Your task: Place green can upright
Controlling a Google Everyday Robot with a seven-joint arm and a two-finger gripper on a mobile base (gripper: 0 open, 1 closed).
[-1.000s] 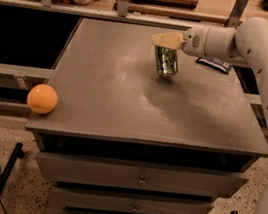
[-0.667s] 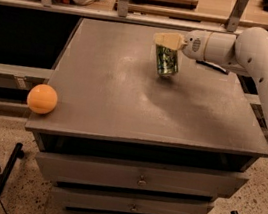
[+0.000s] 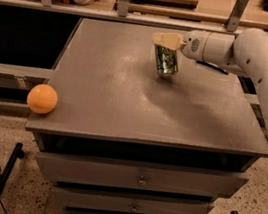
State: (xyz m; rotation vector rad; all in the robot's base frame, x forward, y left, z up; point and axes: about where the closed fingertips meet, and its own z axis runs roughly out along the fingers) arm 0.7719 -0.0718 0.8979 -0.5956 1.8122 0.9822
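Note:
The green can (image 3: 165, 61) is dark green with pale print and hangs slightly tilted at the back middle of the grey table (image 3: 124, 102). Its lower end is at or just above the tabletop, with a small shadow right under it. My gripper (image 3: 168, 40) reaches in from the right and is shut on the top end of the can, its pale fingers (image 3: 161, 38) lying across it. The can's top end is hidden by the fingers.
An orange ball (image 3: 42, 98) rests at the table's front left corner. A flat dark bar (image 3: 212, 66) lies partly hidden behind my forearm (image 3: 214, 47). Drawers sit below the tabletop. A shelf with cloth and a box runs behind the table.
The can and gripper stay at almost the same spot near the table's back. Only the arm's pose has shifted slightly.

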